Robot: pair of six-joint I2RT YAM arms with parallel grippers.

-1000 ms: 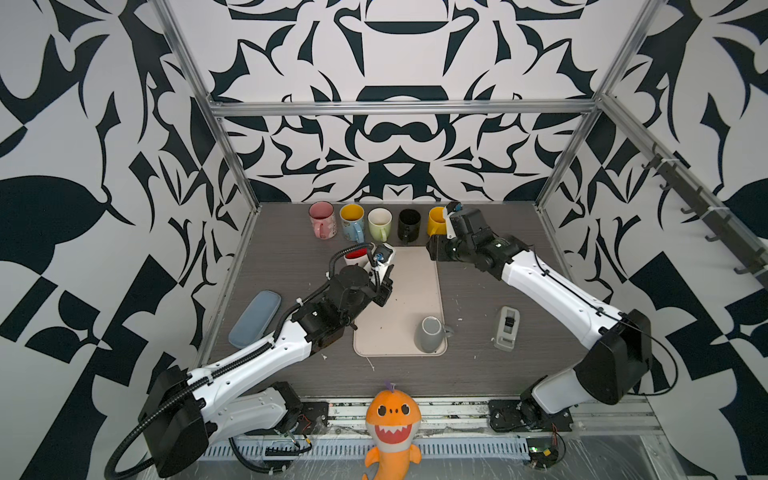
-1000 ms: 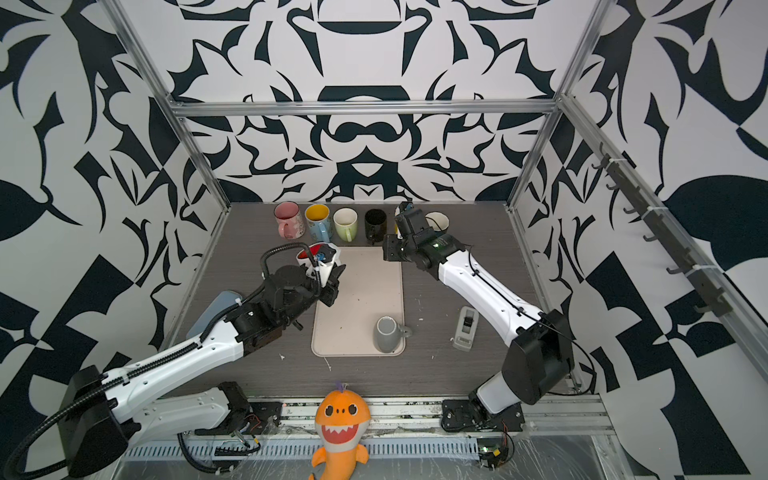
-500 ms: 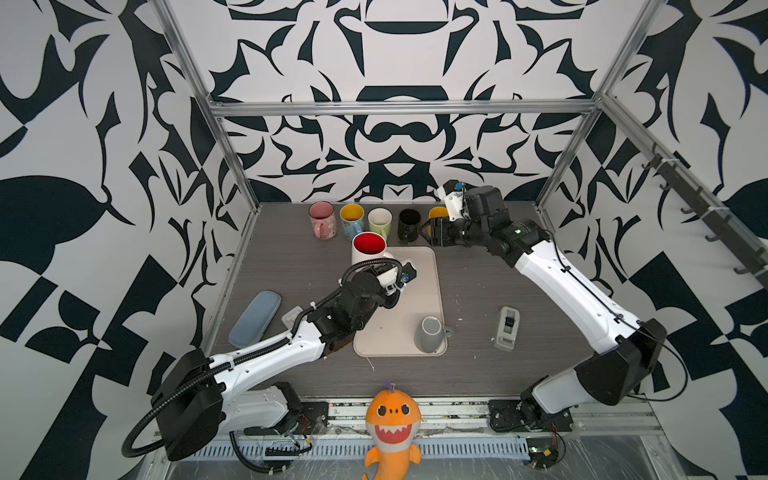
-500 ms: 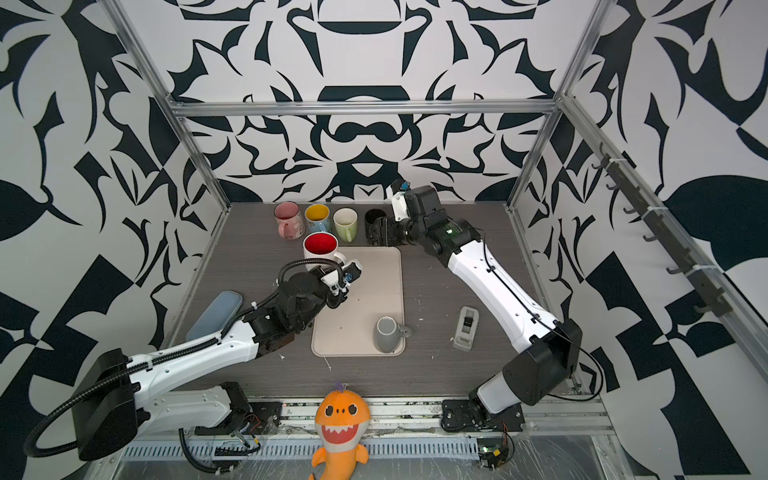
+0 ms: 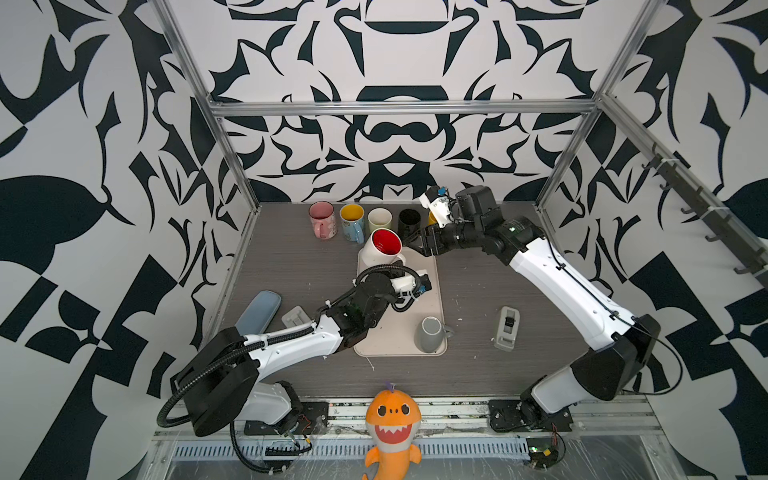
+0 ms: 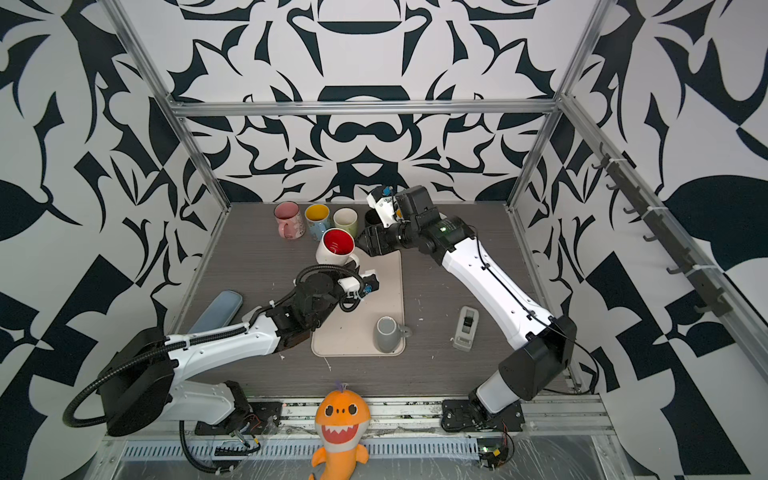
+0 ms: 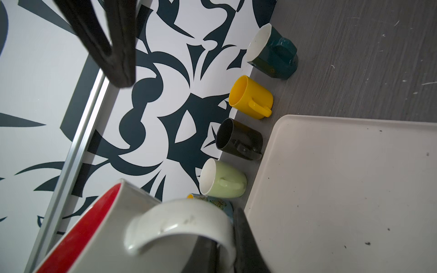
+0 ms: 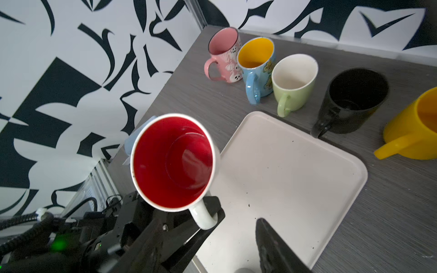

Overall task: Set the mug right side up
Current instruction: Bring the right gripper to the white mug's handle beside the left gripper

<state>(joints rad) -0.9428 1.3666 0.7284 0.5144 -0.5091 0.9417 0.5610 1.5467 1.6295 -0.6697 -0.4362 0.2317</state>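
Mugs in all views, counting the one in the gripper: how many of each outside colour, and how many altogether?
pink mug: 1
blue mug: 1
green mug: 1
black mug: 1
yellow mug: 1
dark teal mug: 1
grey mug: 1
white mug, red inside: 1
Total: 8
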